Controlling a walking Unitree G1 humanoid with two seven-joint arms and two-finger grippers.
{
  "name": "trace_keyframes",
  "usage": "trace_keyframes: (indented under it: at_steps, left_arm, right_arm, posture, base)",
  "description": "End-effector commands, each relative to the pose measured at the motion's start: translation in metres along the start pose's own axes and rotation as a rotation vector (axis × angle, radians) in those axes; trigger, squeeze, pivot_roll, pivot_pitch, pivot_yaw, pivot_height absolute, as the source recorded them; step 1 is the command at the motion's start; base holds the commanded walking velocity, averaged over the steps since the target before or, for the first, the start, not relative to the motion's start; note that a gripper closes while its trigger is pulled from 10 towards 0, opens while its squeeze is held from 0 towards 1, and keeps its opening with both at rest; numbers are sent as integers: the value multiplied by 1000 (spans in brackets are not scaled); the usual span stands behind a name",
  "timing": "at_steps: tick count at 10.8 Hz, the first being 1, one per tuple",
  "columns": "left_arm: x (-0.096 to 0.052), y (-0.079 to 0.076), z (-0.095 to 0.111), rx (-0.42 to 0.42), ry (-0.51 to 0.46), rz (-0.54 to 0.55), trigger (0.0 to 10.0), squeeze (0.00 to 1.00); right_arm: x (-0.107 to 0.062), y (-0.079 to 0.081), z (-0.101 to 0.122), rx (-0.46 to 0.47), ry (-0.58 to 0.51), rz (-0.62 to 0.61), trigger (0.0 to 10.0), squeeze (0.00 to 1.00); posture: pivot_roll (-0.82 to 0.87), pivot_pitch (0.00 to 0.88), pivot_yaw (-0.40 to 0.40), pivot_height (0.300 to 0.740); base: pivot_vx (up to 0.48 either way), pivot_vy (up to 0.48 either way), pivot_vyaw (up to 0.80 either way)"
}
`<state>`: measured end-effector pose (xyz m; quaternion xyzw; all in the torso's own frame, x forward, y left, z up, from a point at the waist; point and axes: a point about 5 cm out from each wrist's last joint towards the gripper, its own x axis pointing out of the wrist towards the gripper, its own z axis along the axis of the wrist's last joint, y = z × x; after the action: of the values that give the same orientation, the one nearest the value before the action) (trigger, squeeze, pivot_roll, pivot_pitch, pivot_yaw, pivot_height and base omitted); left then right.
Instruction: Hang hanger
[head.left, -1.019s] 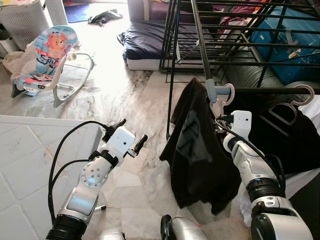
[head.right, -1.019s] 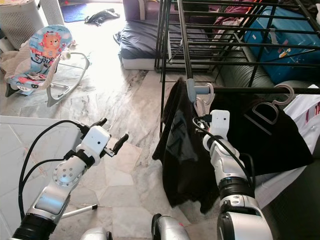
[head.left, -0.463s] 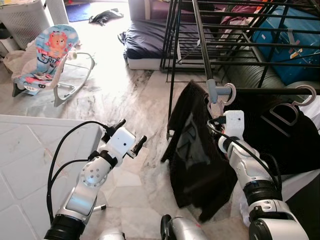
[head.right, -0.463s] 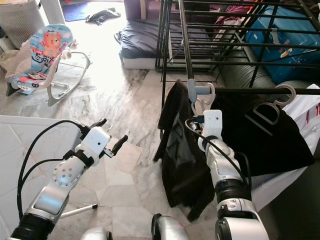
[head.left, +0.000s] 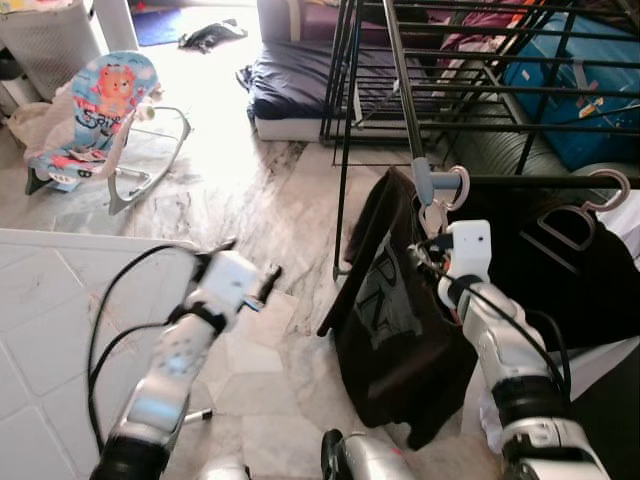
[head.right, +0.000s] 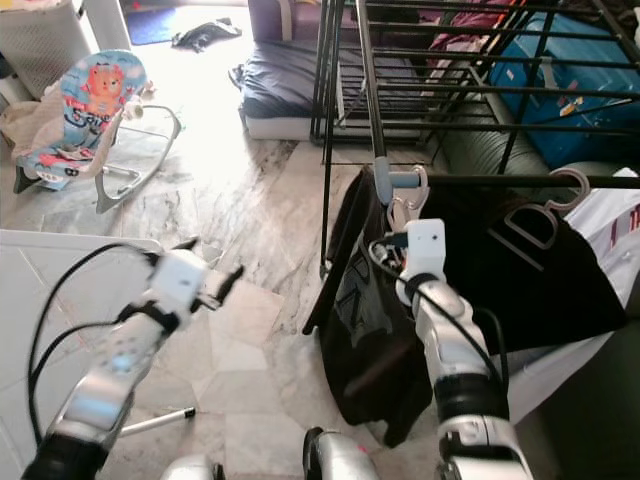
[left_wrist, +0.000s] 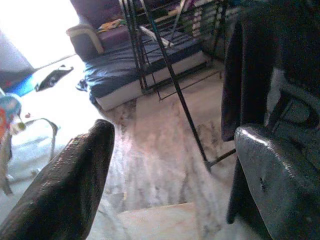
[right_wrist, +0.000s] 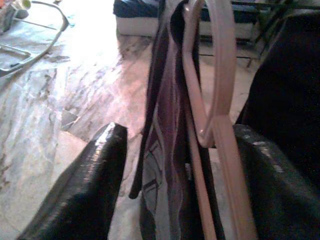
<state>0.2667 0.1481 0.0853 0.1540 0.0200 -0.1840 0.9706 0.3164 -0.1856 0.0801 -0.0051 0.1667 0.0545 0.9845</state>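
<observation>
A black drying rack (head.left: 400, 60) stands over the marble floor (head.left: 260, 190). From its rail hangs a black shirt (head.left: 395, 310) on a pink hanger (right_wrist: 212, 107), hook over the rail. The right gripper (right_wrist: 185, 165) sits spread around the hanger's neck. The left gripper (left_wrist: 170, 165), blurred, hovers spread and empty above the floor.

Sunlit marble floor (head.left: 250, 200), baby bouncer (head.left: 95, 110), dark mattress (head.left: 290, 85).

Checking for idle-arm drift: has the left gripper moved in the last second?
Yes. The left gripper has drifted left, away from the drying rack's leg; it is motion-blurred.
</observation>
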Motion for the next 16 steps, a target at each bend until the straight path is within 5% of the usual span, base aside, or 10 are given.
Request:
trace_keyframes:
  at_steps: [1,3,4,5,8,9,16]
  left_arm:
    - [-6,4,4,-39,-21,-2,10000,0]
    - [-21,5,-1,-27,-11,-24,10000,0]
    - [-27,7,-3,-12,3,-21,10000,0]
    - [-26,9,0,3,-1,-21,10000,0]
    - [-22,10,3,23,-6,-32,10000,0]
    - [-22,10,4,26,-7,-34,10000,0]
    - [-21,9,4,47,-9,-41,10000,0]
  right_arm:
    - [-3,-3,2,-14,-2,1,10000,1000]
    - [-6,-5,0,-25,3,-2,10000,1000]
    - [-8,-3,1,-38,-12,9,10000,890]
    - [-10,-1,3,-58,-37,21,10000,0]
    - [-12,-1,-4,-44,9,43,9608,0]
    - [-13,-2,-7,-26,20,33,0,0]
    - [-14,-1,-11,-6,29,13,0,0]
  posture:
    - [-18,81,-26,740]
    - [-17,83,-24,740]
    - [-17,83,-24,740]
    - [-6,85,-21,740]
    - [-13,86,-18,740]
    - [-13,86,-18,740]
    - [-11,89,-15,740]
  base:
    - [0,0,0]
    - [0,0,0]
    - [0,0,0]
    - [0,0,0]
    - [0,0,0]
    - [0,0,0]
    - [0,0,0]
